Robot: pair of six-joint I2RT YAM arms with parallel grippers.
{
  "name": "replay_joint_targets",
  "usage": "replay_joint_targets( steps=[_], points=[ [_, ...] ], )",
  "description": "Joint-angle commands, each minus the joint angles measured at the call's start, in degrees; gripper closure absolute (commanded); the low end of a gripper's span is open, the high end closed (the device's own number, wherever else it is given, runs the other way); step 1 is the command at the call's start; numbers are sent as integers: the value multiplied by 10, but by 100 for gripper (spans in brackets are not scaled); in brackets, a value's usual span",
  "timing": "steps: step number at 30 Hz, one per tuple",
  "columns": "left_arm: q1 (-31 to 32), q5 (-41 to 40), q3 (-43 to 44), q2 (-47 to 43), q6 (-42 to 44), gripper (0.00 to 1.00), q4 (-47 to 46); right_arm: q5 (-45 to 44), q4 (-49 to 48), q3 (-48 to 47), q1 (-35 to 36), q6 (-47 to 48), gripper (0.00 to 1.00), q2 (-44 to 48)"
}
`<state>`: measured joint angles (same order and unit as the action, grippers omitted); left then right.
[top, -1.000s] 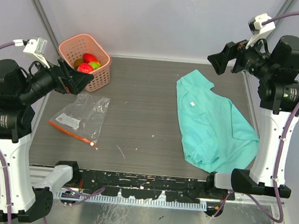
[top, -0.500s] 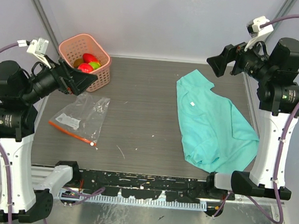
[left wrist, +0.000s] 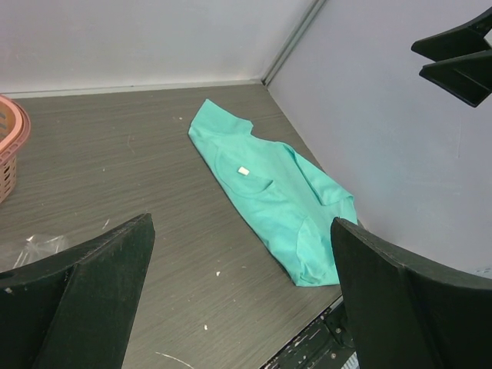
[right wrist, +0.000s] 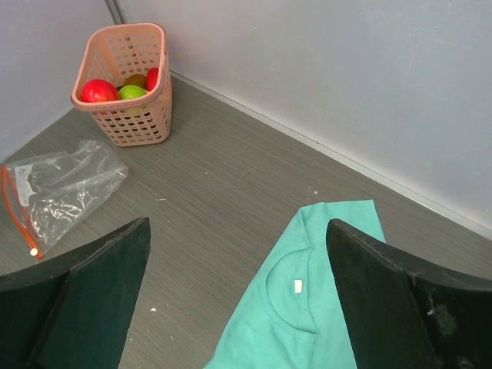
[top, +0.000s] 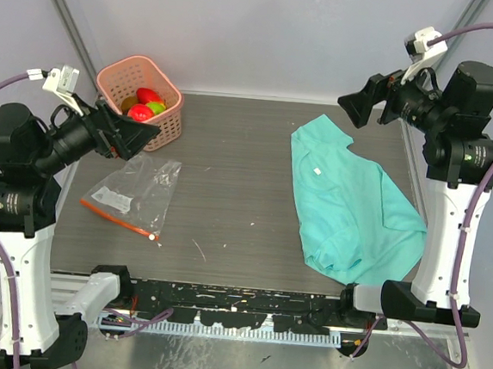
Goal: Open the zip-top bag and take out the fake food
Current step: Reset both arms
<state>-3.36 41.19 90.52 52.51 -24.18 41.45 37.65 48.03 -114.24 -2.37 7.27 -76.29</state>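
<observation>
Left tool (top: 147,134) gapes; fake food (top: 143,105) in basket (top: 167,126).

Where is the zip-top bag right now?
In the top view, the zip-top bag lies on the table's left side, just on the near side of the pink basket.

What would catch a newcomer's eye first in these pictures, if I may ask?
Probably the teal cloth, spread crumpled over the right side of the table. Next comes the pink basket at the far left corner, with the bright red and green fake food inside. In front of it lies the clear zip-top bag, flat, with nothing coloured showing in it apart from its red-orange strip.
</observation>
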Motion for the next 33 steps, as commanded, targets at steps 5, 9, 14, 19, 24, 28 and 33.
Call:
replay_joint_targets(
  steps=[5,9,14,19,24,28,33],
  points=[
    [2,23,0,-3,-44,2,-71,-2,-36,-31,-3,-49,0,-7],
    [2,10,6,4,-52,2,-86,-26,-34,-44,-3,-50,0,-9],
    [3,10,2,7,-48,2,-83,-11,-34,-47,-3,-47,0,-13],
    [3,6,-9,0,-38,2,-73,19,-31,-52,-3,-32,0,-21],
    [3,12,-11,2,-36,2,-73,30,-37,-48,-3,-36,0,-26],
    [2,26,-18,2,-48,2,-89,30,-50,-47,-3,-61,0,-25],
    [2,31,-27,1,-65,2,-105,18,-55,-45,-3,-73,0,-23]
  ],
)
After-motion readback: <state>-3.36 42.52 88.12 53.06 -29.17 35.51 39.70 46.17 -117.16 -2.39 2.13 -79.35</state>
